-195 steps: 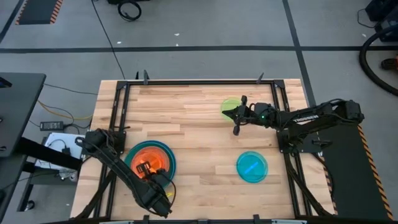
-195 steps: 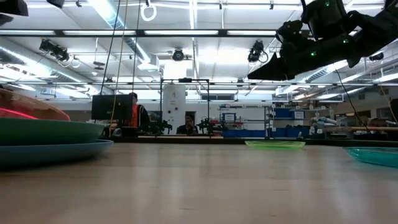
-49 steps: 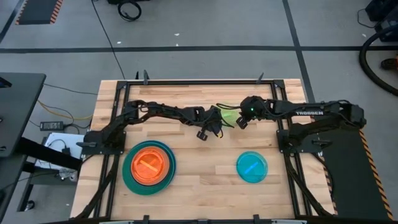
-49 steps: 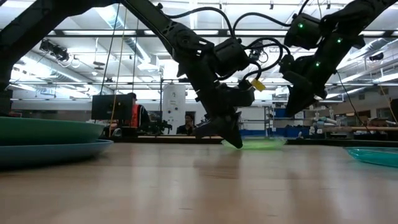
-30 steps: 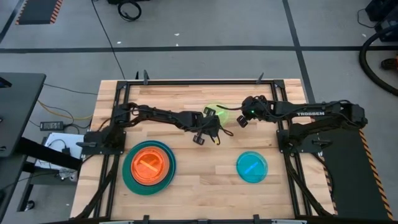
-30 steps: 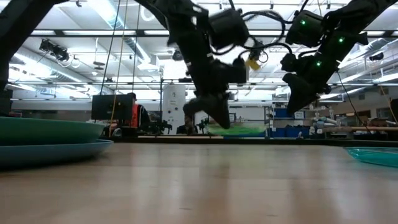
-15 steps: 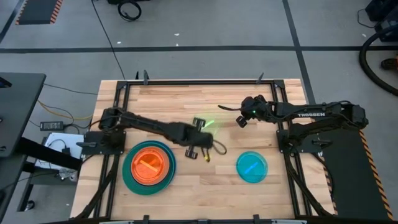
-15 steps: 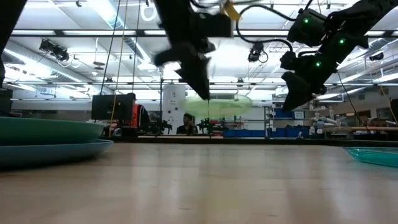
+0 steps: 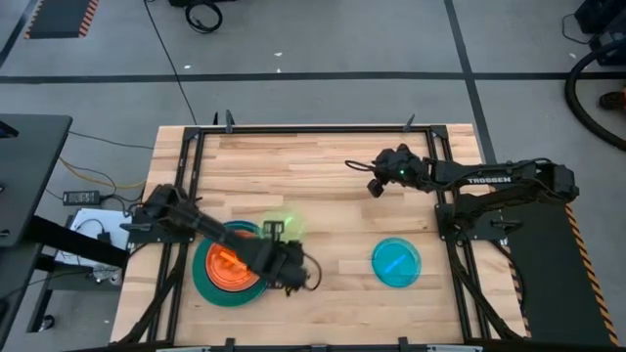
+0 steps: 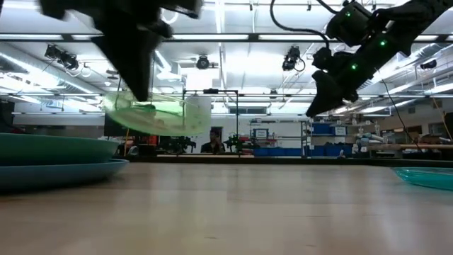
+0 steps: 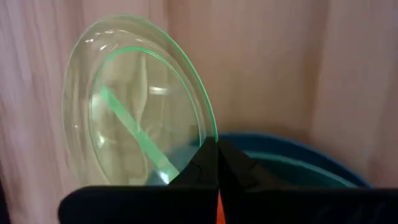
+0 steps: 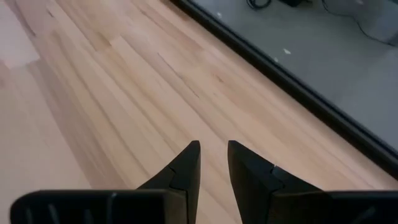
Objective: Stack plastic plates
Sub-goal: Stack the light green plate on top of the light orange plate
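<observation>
A small translucent green plate is in my left gripper, which is shut on it. In the high view the left gripper hangs at the right edge of the stack. The stack has large teal and blue plates below and an orange plate on top. The low view shows the green plate in the air, to the right of the stack and higher. A cyan plate lies flat at the table's near right. My right gripper is narrowly open above bare wood at the far right. My left gripper pinches the green plate's rim between its two fingers. It comes from above, as the low view shows. The plate is lifted clear of the table and the stack. It hangs a little tilted below the fingers.
A black frame rail runs along the table's edges. Bare wood lies between the stack and the cyan plate. People sit at desks in the room beyond the far edge.
My left gripper has carried the green plate from the table's middle toward the near left, up to the stack, keeping it lifted and shut in the fingers. The plate has risen higher above the table. My right gripper has stayed near the far right.
</observation>
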You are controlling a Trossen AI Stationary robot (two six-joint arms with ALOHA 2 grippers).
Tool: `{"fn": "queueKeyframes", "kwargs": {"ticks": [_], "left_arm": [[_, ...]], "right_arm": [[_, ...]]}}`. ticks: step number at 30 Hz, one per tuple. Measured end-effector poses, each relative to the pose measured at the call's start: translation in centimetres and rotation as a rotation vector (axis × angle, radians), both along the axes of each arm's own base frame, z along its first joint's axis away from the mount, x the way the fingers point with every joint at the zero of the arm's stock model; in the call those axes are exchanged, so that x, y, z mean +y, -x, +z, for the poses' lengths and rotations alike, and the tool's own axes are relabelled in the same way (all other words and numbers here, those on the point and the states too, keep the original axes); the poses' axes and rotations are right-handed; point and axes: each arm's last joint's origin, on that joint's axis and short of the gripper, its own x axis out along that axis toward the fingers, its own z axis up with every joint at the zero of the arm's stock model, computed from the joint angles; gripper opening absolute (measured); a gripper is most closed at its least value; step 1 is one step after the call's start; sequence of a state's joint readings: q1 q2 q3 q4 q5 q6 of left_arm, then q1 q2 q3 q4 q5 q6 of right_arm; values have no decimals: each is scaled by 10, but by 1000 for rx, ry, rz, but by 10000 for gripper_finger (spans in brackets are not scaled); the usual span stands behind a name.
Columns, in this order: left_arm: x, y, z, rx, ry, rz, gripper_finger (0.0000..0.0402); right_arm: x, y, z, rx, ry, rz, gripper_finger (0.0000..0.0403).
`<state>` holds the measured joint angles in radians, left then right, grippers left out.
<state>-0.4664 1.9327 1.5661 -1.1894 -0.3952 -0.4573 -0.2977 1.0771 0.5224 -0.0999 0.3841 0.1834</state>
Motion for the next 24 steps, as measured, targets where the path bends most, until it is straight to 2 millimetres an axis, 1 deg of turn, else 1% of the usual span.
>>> {"fn": "queueKeyframes", "kwargs": {"ticks": [7,15,20,24], "left_arm": [[-40,30,2,-31,21,117,3],[-79,63,1,-15,157,310,3],[-93,80,1,-20,167,424,4],[-96,90,-1,-13,128,473,4]], "right_arm": [[-5,-4,7,-78,23,34,91],[-14,-4,12,-118,65,32,91],[-20,-4,18,-170,95,47,91],[-26,-4,22,-201,117,53,91]]}}
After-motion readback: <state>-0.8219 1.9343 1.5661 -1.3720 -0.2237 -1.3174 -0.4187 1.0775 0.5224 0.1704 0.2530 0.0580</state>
